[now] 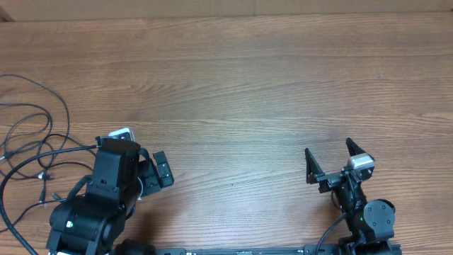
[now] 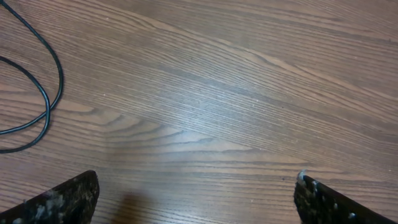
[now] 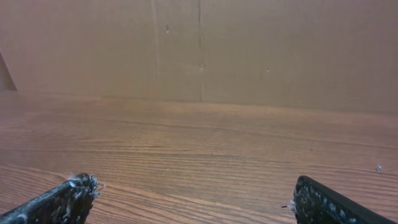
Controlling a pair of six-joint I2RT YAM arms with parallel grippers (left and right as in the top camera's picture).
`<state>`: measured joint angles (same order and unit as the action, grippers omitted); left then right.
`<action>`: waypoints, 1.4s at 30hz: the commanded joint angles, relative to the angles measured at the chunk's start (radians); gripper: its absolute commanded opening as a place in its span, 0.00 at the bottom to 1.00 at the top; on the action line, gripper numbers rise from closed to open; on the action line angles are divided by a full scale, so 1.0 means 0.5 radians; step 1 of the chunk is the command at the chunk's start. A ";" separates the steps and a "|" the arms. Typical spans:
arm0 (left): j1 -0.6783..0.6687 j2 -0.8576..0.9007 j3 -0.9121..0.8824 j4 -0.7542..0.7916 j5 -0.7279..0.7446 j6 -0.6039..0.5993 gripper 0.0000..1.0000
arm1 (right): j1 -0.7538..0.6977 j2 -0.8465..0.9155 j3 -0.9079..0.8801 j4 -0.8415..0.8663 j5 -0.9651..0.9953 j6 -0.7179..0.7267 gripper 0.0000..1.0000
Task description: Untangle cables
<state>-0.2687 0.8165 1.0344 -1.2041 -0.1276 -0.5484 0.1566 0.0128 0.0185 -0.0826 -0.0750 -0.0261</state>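
Several thin black cables [image 1: 32, 138] lie in loose loops at the table's left edge, with small plug ends near the left arm. A loop of cable [image 2: 46, 93] shows at the left of the left wrist view. My left gripper [image 1: 145, 156] is open and empty, just right of the cables and apart from them; its fingertips [image 2: 196, 196] are spread wide over bare wood. My right gripper [image 1: 330, 157] is open and empty at the front right, far from the cables; its fingertips [image 3: 196, 196] are wide apart.
The wooden table [image 1: 248, 92] stretches between the arms. A brown cardboard wall [image 3: 199, 50] stands along the table's far edge.
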 commanded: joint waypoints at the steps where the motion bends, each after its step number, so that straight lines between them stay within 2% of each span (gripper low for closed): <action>1: -0.013 0.002 -0.003 -0.002 0.000 -0.011 0.99 | -0.013 -0.020 -0.021 0.010 -0.011 -0.010 1.00; 4: -0.013 0.002 -0.003 0.006 -0.066 0.005 1.00 | -0.013 -0.020 -0.021 0.010 -0.011 -0.010 1.00; 7: -0.011 -0.034 -0.044 0.156 -0.082 0.031 0.99 | -0.013 -0.020 -0.021 0.010 -0.011 -0.010 1.00; 12: -0.008 -0.214 -0.368 0.706 -0.072 0.251 1.00 | -0.013 -0.020 -0.021 0.010 -0.011 -0.010 1.00; 21: 0.028 -0.771 -1.266 1.739 0.000 0.253 0.99 | -0.013 -0.020 -0.021 0.010 -0.011 -0.010 1.00; 26: 0.040 -1.080 -1.628 2.139 -0.004 0.291 1.00 | -0.013 -0.020 -0.021 0.010 -0.011 -0.010 1.00; 32: 0.109 -1.376 -1.901 2.462 0.012 0.334 0.99 | -0.013 -0.020 -0.021 0.010 -0.011 -0.010 1.00; 37: 0.185 -1.553 -2.046 2.694 0.212 0.655 1.00 | -0.013 -0.020 -0.021 0.010 -0.011 -0.010 1.00; 42: 0.227 -1.627 -2.060 2.837 0.474 1.186 0.99 | -0.013 -0.020 -0.021 0.010 -0.011 -0.010 1.00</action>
<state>-0.1654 0.0204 0.0124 0.1909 -0.0017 -0.1730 0.1566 0.0128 0.0185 -0.0822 -0.0746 -0.0265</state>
